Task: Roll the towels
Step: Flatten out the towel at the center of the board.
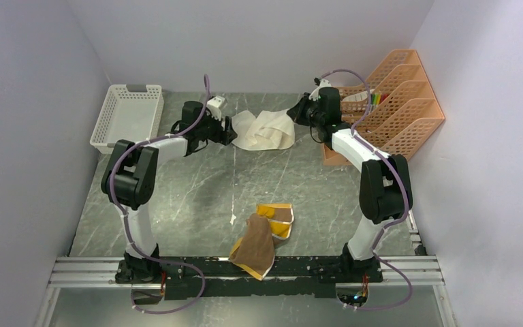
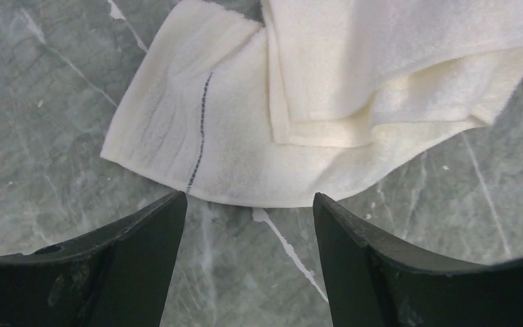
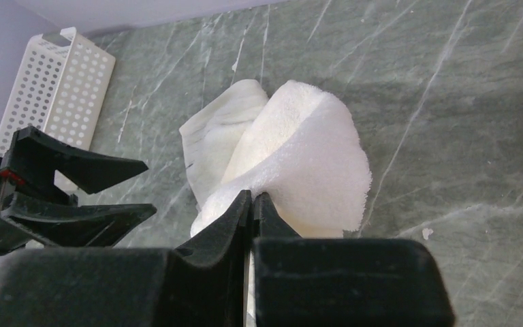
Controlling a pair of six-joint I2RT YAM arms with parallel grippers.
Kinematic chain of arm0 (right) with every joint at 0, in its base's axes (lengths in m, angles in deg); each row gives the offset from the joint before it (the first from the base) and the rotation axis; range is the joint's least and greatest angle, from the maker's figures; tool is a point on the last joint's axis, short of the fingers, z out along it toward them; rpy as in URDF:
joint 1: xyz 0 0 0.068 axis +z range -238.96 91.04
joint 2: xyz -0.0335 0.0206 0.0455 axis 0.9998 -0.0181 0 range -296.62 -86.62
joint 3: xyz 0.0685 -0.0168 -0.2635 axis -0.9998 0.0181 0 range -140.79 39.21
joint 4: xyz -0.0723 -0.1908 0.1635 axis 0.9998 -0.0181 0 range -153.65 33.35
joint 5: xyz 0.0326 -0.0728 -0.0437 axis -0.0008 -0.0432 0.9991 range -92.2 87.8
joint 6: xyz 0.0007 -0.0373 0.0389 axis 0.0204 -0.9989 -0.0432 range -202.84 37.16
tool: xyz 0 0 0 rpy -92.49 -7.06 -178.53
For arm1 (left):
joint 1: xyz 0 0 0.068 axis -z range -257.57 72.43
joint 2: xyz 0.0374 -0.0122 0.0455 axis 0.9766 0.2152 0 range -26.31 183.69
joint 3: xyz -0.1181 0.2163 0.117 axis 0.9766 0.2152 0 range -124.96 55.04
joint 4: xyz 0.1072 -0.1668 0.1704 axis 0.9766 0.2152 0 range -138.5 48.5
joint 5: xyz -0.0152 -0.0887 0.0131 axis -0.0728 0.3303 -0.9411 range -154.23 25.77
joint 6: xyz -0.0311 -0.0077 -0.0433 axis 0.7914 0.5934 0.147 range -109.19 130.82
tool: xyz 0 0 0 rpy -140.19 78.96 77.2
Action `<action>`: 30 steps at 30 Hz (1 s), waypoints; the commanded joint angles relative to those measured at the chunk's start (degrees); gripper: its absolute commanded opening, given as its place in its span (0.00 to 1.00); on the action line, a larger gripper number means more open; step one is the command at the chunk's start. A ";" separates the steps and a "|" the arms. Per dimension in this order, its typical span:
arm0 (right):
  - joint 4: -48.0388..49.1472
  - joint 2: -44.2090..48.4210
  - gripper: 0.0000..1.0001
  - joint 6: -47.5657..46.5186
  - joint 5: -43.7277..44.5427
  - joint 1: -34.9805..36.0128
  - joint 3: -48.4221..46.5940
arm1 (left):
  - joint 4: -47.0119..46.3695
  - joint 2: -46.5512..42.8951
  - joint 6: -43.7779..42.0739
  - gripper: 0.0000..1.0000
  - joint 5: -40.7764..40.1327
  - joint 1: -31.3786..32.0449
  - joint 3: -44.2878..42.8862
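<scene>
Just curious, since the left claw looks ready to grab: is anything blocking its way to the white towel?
Nothing visible. Only bare table lies between the open left gripper and the cream towel's near edge. The right gripper is clamped on the towel's opposite end.

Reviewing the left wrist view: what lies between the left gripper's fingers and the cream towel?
Only bare grey marble-patterned table. The left wrist view shows the open left gripper facing the cream towel, with nothing else on the strip before the towel's near edge.
</scene>
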 commanded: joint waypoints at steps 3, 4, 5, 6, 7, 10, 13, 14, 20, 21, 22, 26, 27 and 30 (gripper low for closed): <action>0.72 1.77 0.00 0.23 -1.58 -0.56 0.56 | 0.44 3.45 -4.34 0.82 -10.22 -0.41 -4.67; 0.72 1.64 0.00 0.31 -1.79 -0.52 0.62 | 2.34 4.93 -4.15 0.82 -12.50 -0.50 -6.54; 0.72 1.50 0.00 0.32 -2.01 -0.51 0.70 | 4.25 6.52 -4.07 0.82 -14.57 -0.63 -8.92; 0.59 1.43 0.00 0.32 -2.12 -0.50 0.71 | 6.27 8.12 -3.87 0.82 -16.58 -0.68 -11.17; 0.55 1.39 0.00 0.24 -2.20 -0.49 0.79 | 7.62 9.55 -3.60 0.82 -18.08 -0.76 -12.97; 0.38 1.55 0.00 -0.11 -2.09 -0.49 1.12 | 7.17 12.37 -2.36 0.82 -18.31 -1.31 -15.54; 0.04 1.67 0.00 -0.42 -2.00 -0.45 1.37 | 7.16 14.72 -0.63 0.79 -15.33 -2.11 -18.38; -0.06 1.77 0.00 -0.47 -1.96 -0.50 1.45 | 7.89 15.82 -0.37 0.78 -14.33 -2.24 -19.84; -0.39 2.20 0.00 -0.75 -1.60 -0.51 2.05 | 15.99 22.88 -0.85 0.70 -12.64 -2.27 -29.52; -0.42 2.30 0.00 -0.79 -1.46 -0.52 2.10 | 16.12 23.23 -0.85 0.69 -12.76 -2.27 -29.52; -0.48 2.34 0.00 -0.83 -1.43 -0.50 2.12 | 16.05 23.35 -0.90 0.67 -12.83 -2.27 -29.19; -0.34 2.18 0.00 -0.82 -1.41 -0.53 2.30 | 15.45 23.41 -0.68 0.57 -13.22 -2.25 -27.15; -0.26 2.19 0.00 -0.80 -1.36 -0.59 2.46 | 15.30 23.42 -0.75 0.54 -13.37 -2.21 -26.54; -0.62 2.22 0.00 -0.99 -1.15 -0.54 2.62 | 15.07 23.71 -0.67 0.36 -12.98 -2.20 -24.82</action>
